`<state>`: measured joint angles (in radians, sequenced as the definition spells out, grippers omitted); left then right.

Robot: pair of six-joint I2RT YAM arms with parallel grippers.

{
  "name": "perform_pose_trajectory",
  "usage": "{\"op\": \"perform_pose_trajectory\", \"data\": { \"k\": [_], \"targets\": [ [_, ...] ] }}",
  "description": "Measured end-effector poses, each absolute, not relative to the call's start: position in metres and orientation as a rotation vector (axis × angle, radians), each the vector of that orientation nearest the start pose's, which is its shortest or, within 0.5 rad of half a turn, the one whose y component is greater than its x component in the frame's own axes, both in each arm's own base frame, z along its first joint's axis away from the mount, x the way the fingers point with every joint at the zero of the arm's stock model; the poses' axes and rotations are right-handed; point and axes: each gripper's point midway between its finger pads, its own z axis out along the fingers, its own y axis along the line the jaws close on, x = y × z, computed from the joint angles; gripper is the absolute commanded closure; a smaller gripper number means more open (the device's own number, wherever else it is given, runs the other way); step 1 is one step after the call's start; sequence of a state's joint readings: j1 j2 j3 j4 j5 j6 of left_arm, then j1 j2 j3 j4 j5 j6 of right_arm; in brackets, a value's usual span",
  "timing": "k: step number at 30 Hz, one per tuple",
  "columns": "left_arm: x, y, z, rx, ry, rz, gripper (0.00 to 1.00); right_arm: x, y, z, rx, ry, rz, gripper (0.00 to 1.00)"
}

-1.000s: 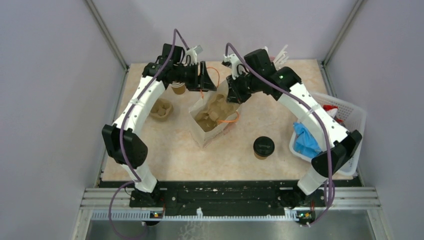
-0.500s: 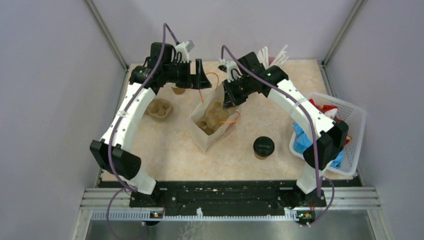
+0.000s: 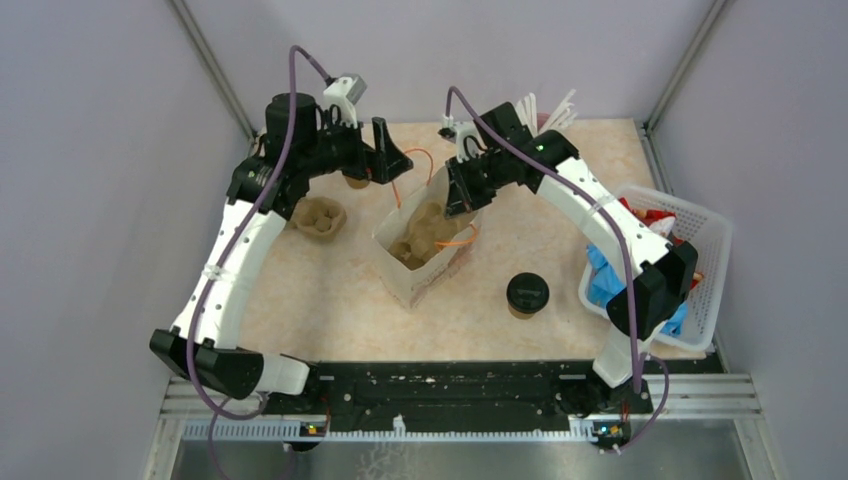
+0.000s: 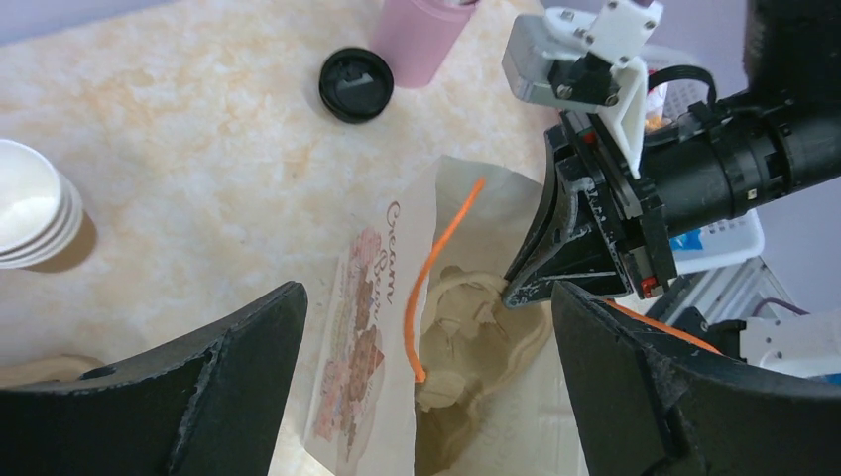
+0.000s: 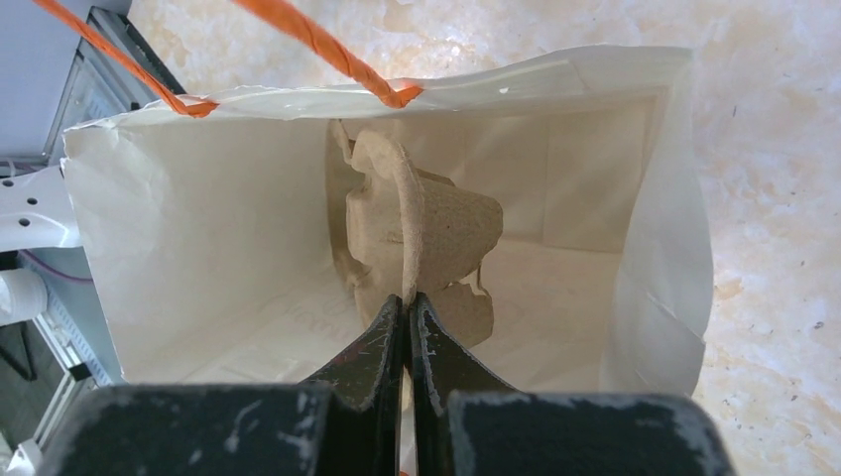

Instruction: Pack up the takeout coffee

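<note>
The takeout coffee (image 3: 527, 293), a brown cup with a black lid, stands on the table right of the white paper bag (image 3: 420, 262). A pulp cup carrier (image 5: 426, 228) sits inside the bag (image 5: 198, 228). My right gripper (image 3: 456, 197) reaches into the bag's far side and, in the right wrist view, is shut (image 5: 407, 302) on the carrier's thin upright edge. My left gripper (image 3: 391, 150) hovers above the bag's back left corner, open wide and holding nothing; the left wrist view looks down between its fingertips (image 4: 426, 387) at the bag's orange handle (image 4: 441, 253).
A second pulp carrier (image 3: 318, 217) lies left of the bag. A stack of lidless cups (image 4: 30, 203), a loose black lid (image 4: 355, 84) and a pink cup (image 4: 421, 35) stand at the back. A white basket (image 3: 712, 232) with packets sits at the right edge.
The left gripper has opened fully and drawn back and left from the bag, its elbow swinging outward. The right gripper has stayed shut inside the bag, which shifted slightly.
</note>
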<state>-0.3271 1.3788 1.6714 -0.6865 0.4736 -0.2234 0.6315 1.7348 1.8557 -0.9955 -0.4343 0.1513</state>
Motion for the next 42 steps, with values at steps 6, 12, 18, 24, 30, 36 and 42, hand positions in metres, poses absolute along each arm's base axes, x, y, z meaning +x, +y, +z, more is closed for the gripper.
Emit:
{"op": "perform_pose_trajectory", "data": {
  "k": [6,12,18,24,30,36,42],
  "targets": [
    [0.329,-0.194,0.398,0.402,1.883,-0.751,0.02,0.286,0.311,0.261,-0.802,2.403,0.886,0.98],
    [0.333,-0.187,0.398,0.366,1.887,-0.700,0.02,0.290,0.304,0.261,-0.777,2.435,0.816,0.31],
    [0.333,-0.176,0.384,0.305,1.959,-0.642,0.02,0.311,0.284,0.335,-0.677,2.300,0.645,0.26],
    [0.324,-0.176,0.370,0.292,2.027,-0.665,0.03,0.290,0.245,0.379,-0.554,2.204,0.563,0.22],
    [0.305,-0.168,0.342,0.153,2.206,-0.678,0.09,0.289,0.226,0.342,-0.522,2.289,0.440,0.23],
    [0.269,-0.158,0.309,-0.134,2.459,-0.688,0.09,0.318,0.248,0.297,-0.601,2.361,0.403,0.27],
    [0.230,-0.164,0.291,-0.301,2.549,-0.828,0.22,0.334,0.265,0.261,-0.655,2.423,0.397,0.38]
  ]
}}
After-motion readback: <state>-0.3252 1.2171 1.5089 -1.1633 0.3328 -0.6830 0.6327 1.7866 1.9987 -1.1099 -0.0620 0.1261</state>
